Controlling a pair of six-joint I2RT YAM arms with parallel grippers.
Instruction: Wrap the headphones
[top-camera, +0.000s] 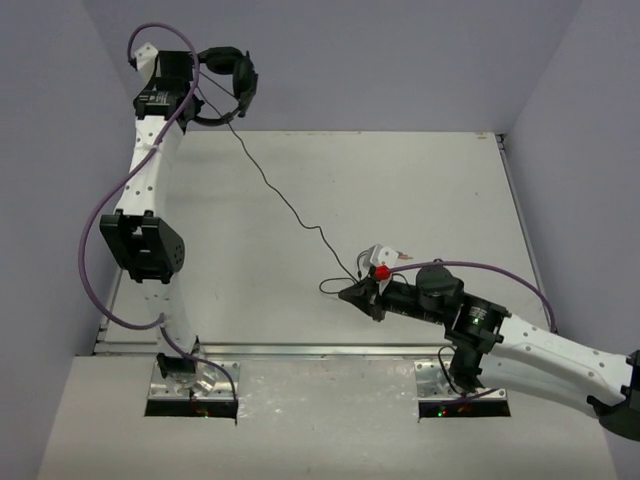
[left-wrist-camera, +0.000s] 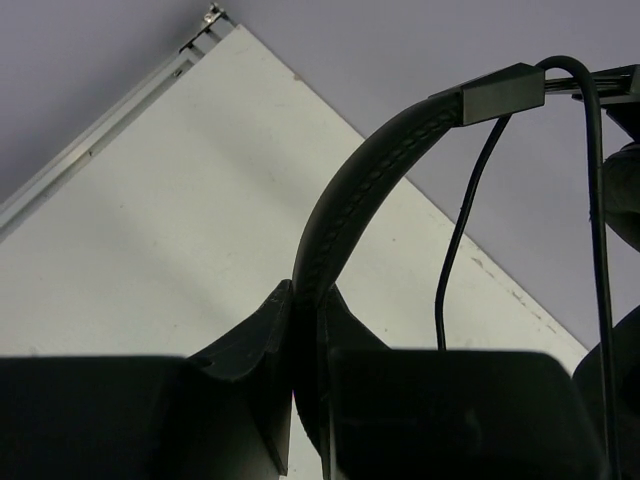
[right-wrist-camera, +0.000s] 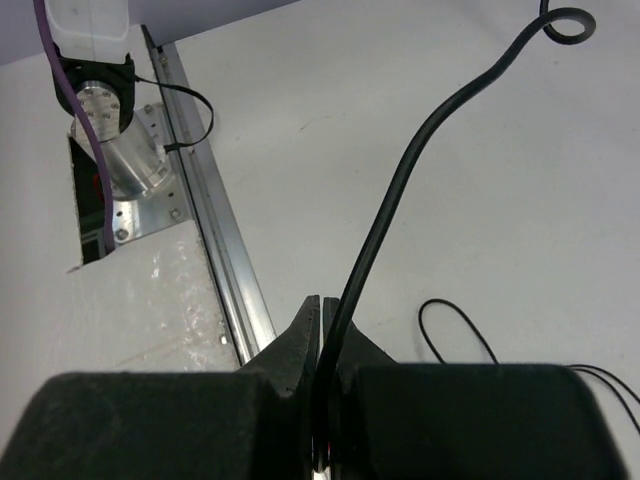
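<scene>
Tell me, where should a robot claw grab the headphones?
By the thin headband, pinching across it from the side away from the bulky earcups. The band is slim enough to fit inside a claw, and the left claw is shut on it that way.

**A:** Any writing to read here?

**B:** Nothing legible. There is a small pale label (top-camera: 153, 98) on the left arm's black wrist housing (top-camera: 172, 80), but from the top view its print is too small to make out.

**A:** And the two wrist views?

**B:** No lettering can be read on the headphones (left-wrist-camera: 345, 195) or on their cable (right-wrist-camera: 385, 205).
</scene>
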